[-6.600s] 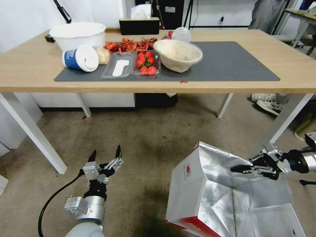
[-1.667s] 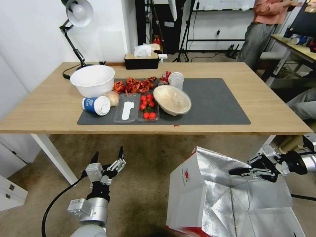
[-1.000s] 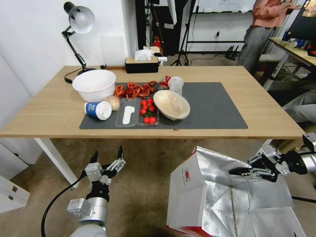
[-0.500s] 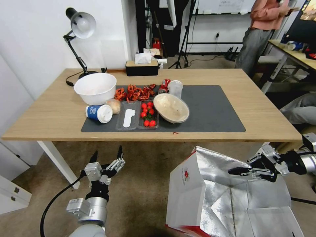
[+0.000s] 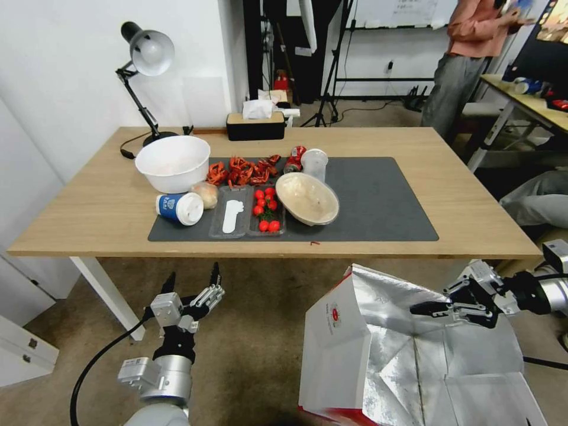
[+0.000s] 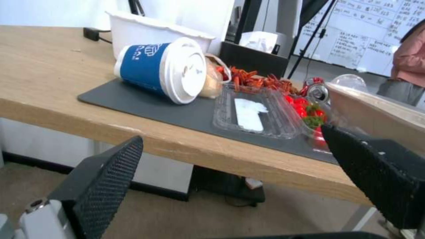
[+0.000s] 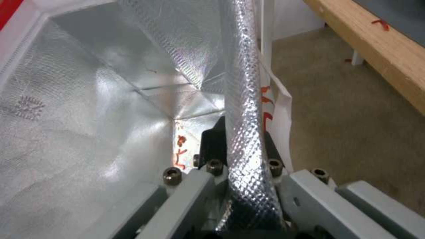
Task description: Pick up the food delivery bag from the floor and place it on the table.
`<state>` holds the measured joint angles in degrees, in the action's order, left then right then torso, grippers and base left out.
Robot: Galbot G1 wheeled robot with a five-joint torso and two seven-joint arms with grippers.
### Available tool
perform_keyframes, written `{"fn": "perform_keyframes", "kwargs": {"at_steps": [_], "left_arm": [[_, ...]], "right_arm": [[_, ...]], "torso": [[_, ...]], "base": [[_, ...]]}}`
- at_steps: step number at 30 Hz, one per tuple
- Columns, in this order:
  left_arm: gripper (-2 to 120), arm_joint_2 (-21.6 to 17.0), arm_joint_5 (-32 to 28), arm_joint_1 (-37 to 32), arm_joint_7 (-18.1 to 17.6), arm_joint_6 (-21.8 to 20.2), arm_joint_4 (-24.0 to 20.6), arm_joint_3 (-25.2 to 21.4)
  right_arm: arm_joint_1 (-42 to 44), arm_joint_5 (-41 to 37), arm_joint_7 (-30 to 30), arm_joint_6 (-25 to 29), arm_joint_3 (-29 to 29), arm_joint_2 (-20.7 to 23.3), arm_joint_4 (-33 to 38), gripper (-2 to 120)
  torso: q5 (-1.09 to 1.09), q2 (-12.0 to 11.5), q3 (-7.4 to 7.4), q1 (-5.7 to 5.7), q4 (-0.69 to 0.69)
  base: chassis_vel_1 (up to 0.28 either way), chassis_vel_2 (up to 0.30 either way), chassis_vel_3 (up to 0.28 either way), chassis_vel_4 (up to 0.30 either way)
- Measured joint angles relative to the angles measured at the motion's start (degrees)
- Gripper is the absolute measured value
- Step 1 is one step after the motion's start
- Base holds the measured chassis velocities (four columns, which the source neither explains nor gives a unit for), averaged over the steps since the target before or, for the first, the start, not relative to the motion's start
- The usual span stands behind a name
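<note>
The food delivery bag [image 5: 355, 355], white with a small red logo and silver foil inside, stands open at the lower right over the carpeted floor [image 5: 260, 337]; its base runs off the picture's lower edge. My right gripper [image 5: 427, 308] is shut on the bag's foil rim [image 7: 242, 99] from the right side. At the lower left my left gripper [image 5: 191, 272] is open and holds nothing, just in front of the table's front edge [image 6: 177, 146]. The light-wood table [image 5: 473, 207] with its dark grey mat [image 5: 384, 201] lies ahead.
On the mat's left half are a white bowl [image 5: 173, 163], a tipped blue cup [image 5: 179, 207], clear trays with tomatoes [image 5: 265, 208], red crayfish [image 5: 239, 170] and a beige bowl [image 5: 307, 198]. A lamp [image 5: 148, 53] and a tissue box [image 5: 255, 124] stand behind. A white table leg [image 5: 109, 290] is near my left arm.
The head view has risen, so the table now sits lower and farther off in the picture. Both arms and the held bag keep their places in the picture.
</note>
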<state>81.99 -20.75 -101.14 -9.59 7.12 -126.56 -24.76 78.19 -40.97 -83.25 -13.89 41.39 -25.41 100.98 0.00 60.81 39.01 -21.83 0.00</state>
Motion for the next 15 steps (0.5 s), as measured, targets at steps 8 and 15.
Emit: {"fn": "perform_keyframes", "kwargs": {"at_steps": [8,15], "left_arm": [[100,-0.1,0.0,0.0,-0.5,0.3,-0.2,0.0],[100,0.0,0.1,0.0,-0.8,0.3,-0.2,0.0]], "right_arm": [[-0.1,-0.1,0.0,0.0,0.1,0.1,0.1,0],[0.5,-0.2,-0.1,0.0,0.5,0.1,0.1,0]], "torso": [[0.0,-0.2,-0.12,0.08,0.0],[0.0,-0.4,-0.22,0.16,0.0]], "base": [[0.0,0.0,0.0,0.0],[0.0,0.0,0.0,0.0]]}}
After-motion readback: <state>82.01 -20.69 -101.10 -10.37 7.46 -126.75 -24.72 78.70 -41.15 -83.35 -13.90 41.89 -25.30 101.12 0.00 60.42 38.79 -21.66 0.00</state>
